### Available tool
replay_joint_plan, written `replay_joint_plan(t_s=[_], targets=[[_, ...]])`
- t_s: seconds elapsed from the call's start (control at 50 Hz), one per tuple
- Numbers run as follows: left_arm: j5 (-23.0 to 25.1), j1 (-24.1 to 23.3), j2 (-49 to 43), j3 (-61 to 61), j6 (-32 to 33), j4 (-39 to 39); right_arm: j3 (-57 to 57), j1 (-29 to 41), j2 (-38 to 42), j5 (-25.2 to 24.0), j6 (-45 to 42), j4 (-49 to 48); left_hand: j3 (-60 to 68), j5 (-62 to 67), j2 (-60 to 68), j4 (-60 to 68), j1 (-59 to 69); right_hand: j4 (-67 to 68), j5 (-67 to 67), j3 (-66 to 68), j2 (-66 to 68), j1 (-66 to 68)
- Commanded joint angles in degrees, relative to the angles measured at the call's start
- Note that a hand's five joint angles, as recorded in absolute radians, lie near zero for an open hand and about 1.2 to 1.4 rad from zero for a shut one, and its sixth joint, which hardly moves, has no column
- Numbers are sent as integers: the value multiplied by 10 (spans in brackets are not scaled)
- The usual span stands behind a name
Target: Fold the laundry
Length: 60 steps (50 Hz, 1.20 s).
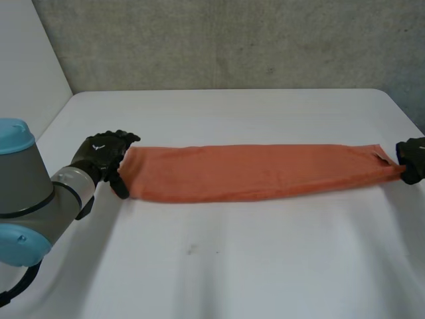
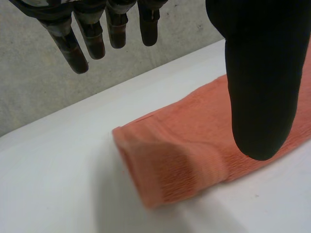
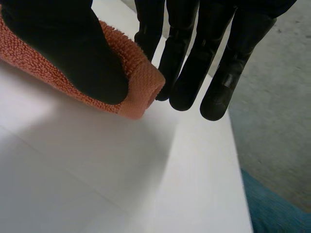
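An orange towel (image 1: 259, 171) lies folded into a long narrow strip across the middle of the white table (image 1: 232, 266). My left hand (image 1: 103, 156) is at the strip's left end. In the left wrist view its fingers (image 2: 77, 48) are straight and spread, and the thumb (image 2: 260, 73) hovers over the towel (image 2: 194, 145), so the hand is open and apart from the cloth. My right hand (image 1: 413, 158) is at the strip's right end. There its thumb (image 3: 73, 48) lies on the towel's end (image 3: 141, 77) and the fingers (image 3: 184, 73) close behind it, pinching the cloth.
A grey concrete wall (image 1: 232, 40) runs behind the table. The table's right edge (image 3: 233, 160) lies just past my right hand, with grey floor and something teal (image 3: 277, 208) beyond it. Bare tabletop stretches in front of and behind the strip.
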Motion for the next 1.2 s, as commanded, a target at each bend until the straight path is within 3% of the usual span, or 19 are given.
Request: replay_joint_plan(t_s=[0.02,0.12,0.26,0.36,0.42,0.52,0.74,0.86,0.88,0.9,0.92,0.94,1.02,1.06,1.12,1.2], targets=[[0,0,3,-8,0,-1,-52,-71,6,32,-1,10,3,-17,5,3,-3,118,142,124,124,256],[0,1,5,-8,0,0,-91,-96,3,68,-19,22,3,-17,5,3,-3,118,142,124,124,256],[0,0,7,-8,0,0,-113,-60,-17,68,-30,26,3,-17,5,3,-3,118,142,124,124,256],[0,-1,12,-9,0,0,-152,102,-40,64,-22,23,3,-17,5,3,-3,118,142,124,124,256],[-1,0,14,-9,0,0,-163,140,-35,62,-22,22,3,-17,5,3,-3,118,142,124,124,256],[-1,2,20,-9,-1,0,-216,309,18,14,-21,15,3,-17,5,3,-3,118,142,124,124,256],[0,1,24,-9,-1,0,-258,484,153,-39,-25,2,3,-17,5,3,-3,118,142,124,124,256],[0,-5,24,-5,-1,0,-259,510,176,-38,-26,1,3,-17,5,3,-3,118,142,124,124,256],[0,-7,23,-2,-1,1,-258,510,173,-29,-26,1,3,-17,5,3,-3,-21,2,-16,-16,117],[0,-10,23,1,-2,4,-259,510,166,-21,-25,1,3,-17,5,3,-3,-307,-284,-302,-302,-169],[0,-10,23,1,-2,4,-259,510,166,-21,-25,1,3,-17,5,3,-3,-310,-287,-305,-305,-172],[0,-15,21,5,-2,11,-259,509,155,-12,-20,2,3,-17,5,3,-3,-545,-522,-539,-540,-407],[1,-40,14,19,-4,33,-249,505,107,26,-12,6,3,-17,5,3,-3,-582,-558,-576,-576,-444],[1,-71,0,38,-9,58,-217,472,63,81,22,12,3,-17,5,3,-3,-582,-558,-576,-576,-444],[1,-86,-12,51,-12,70,-155,435,17,118,73,20,3,-17,5,3,-3,-582,-558,-576,-576,-444],[2,-141,-62,99,-32,95,-89,402,-28,125,115,22,5,-15,7,5,-1,-582,-558,-576,-576,-444]])
